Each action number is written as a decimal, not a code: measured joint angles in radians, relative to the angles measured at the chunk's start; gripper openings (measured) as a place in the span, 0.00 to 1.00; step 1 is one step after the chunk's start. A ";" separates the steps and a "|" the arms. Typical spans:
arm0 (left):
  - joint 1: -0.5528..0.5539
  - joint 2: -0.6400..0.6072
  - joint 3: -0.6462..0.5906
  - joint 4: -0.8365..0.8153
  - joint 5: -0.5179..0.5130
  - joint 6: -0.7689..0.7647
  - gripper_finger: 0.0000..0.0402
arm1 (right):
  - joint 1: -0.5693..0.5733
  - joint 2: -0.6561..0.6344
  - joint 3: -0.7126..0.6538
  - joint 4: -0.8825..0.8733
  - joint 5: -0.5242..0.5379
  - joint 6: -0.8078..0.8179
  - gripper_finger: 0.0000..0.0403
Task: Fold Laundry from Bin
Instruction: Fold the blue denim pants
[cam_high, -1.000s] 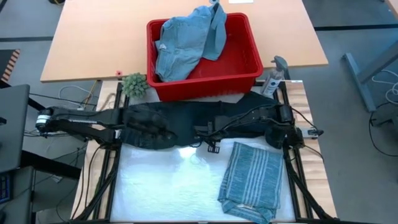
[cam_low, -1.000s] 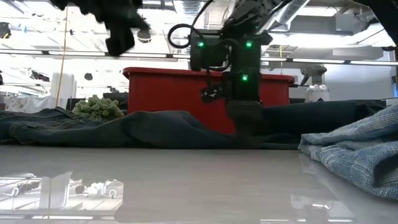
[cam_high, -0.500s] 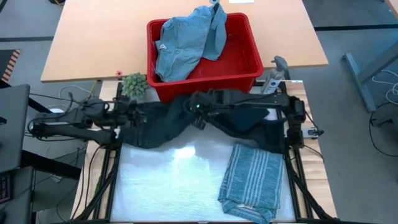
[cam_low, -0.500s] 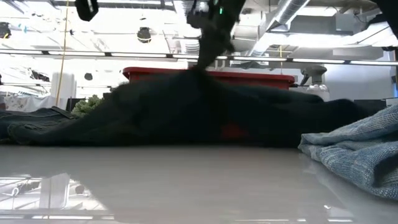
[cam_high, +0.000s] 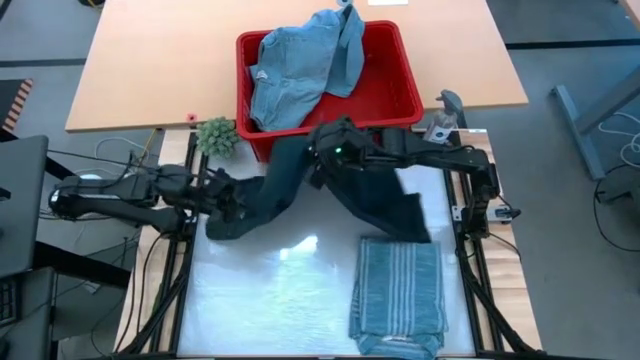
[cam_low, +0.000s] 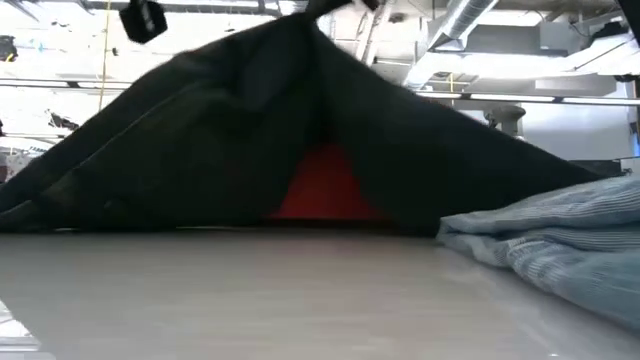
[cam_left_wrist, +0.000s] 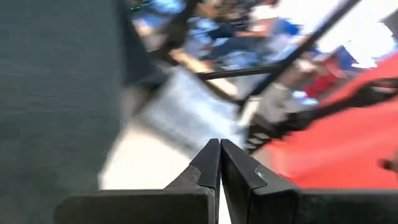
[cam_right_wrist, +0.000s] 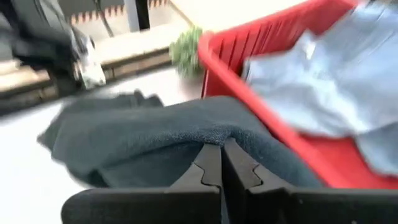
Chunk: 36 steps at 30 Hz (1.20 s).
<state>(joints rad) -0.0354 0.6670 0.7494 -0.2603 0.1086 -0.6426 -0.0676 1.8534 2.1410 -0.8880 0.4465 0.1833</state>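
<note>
**Dark trousers lifted in front of the bin**

The right gripper (cam_high: 322, 170) pinches the long dark navy trousers (cam_high: 375, 195) and holds them up in a peak just before the rectangular bright red plastic bin (cam_high: 395, 95). The left gripper (cam_high: 238, 200), fingers pressed together, is raised near the trousers' other end, above the white table (cam_high: 280, 300).

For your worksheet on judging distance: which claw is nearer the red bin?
Right. The right claw sits just in front of the bin, pinching the dark trousers. The left claw is farther off, toward the table's left edge.
</note>
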 joint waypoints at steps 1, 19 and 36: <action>-0.007 0.011 0.000 0.042 0.015 0.001 0.00 | 0.000 0.000 0.022 0.001 0.019 -0.018 0.05; -0.026 0.061 0.001 0.081 -0.228 0.043 0.00 | 0.007 -0.164 0.213 0.313 -0.166 -0.324 0.05; -0.025 0.064 0.001 0.004 -0.293 0.086 0.00 | -0.067 -0.209 0.210 0.294 0.000 -0.563 0.05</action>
<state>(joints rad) -0.0601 0.7307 0.7502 -0.2559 -0.1843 -0.5571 -0.1351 1.6444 2.3509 -0.5940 0.4464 -0.3798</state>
